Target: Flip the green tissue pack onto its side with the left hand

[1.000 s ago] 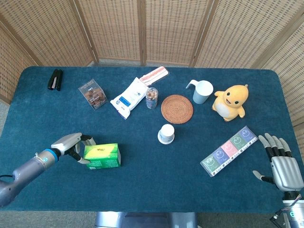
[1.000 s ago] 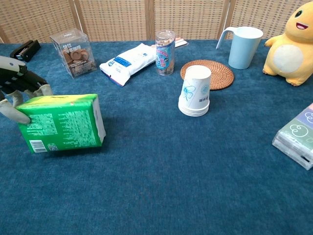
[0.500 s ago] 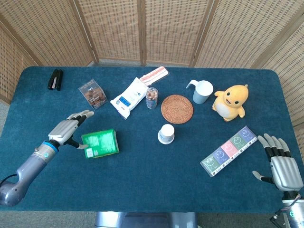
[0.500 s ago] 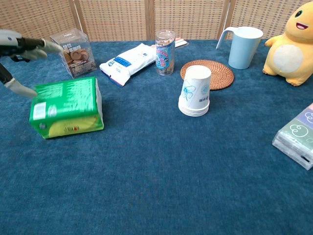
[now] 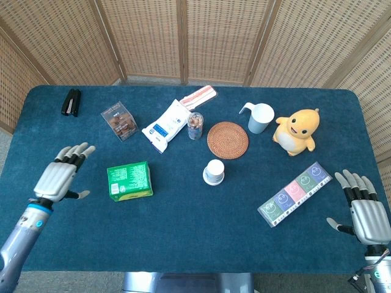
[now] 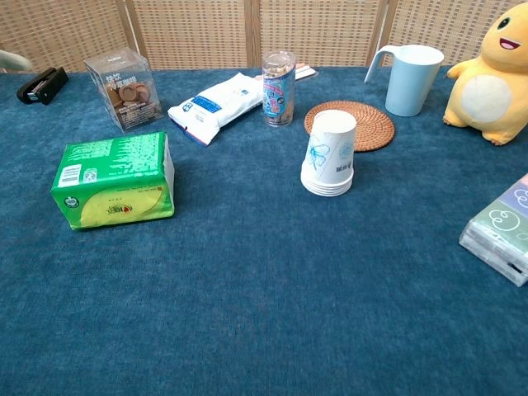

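Head view: snack box (image 5: 119,120) (clear) behind tissue pack (image 5: 129,181)

The left hand (image 5: 58,180) has let go and drawn away, the green tissue pack (image 5: 129,180) now lying flat.

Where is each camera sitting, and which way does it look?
Head view: high above the table's near edge, looking steeply down at the whole blue table; both arms show, the left robot hand and right robot hand open at the sides.
Chest view: low at the near edge, looking across the tabletop towards the wicker screen; hardly any of the robot shows.
Shared: green tissue pack, paper cups, yellow duck toy.
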You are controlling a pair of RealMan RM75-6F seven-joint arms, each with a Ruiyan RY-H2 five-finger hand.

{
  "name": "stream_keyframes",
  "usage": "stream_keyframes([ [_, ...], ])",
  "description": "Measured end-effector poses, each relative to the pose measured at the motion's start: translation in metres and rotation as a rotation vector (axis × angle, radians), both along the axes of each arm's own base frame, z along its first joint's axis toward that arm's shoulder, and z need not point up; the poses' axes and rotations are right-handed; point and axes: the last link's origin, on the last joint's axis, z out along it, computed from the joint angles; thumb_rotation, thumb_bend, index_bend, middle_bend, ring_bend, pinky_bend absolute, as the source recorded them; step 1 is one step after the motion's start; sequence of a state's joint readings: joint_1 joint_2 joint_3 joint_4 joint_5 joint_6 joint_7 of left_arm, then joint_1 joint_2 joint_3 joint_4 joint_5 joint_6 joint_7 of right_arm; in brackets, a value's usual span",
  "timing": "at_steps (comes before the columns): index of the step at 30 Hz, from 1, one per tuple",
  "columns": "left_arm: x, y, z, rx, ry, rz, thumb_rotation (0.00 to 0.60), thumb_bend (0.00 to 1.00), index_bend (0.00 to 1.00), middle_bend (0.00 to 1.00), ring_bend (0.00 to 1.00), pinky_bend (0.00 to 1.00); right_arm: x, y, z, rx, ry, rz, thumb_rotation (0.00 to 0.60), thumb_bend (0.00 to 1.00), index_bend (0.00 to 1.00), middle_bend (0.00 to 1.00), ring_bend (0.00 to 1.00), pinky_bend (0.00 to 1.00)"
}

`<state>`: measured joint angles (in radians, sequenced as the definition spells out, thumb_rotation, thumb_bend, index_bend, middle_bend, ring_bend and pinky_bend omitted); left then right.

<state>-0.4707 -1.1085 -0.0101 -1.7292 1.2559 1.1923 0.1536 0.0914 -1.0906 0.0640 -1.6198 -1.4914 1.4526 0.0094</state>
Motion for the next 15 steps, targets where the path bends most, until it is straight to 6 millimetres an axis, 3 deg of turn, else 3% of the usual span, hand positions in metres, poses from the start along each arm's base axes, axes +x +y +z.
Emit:
stream_keyframes([
  [8, -0.033, -0.051, 0.028, 0.127, 0.003, 0.031, 0.6, 0.06, 0.04, 0.0, 0.0, 0.0, 0.0, 0.0, 0.003, -0.029, -0.001, -0.003, 0.6, 0.0, 0.0, 0.0, 0.0, 0.0],
  [15, -0.058, -0.066, 0.045, 0.184, -0.024, 0.063, 0.6, 0.06, 0.04, 0.0, 0.0, 0.0, 0.0, 0.002, 0.004, -0.051, 0.008, -0.004, 0.6, 0.0, 0.0, 0.0, 0.0, 0.0],
])
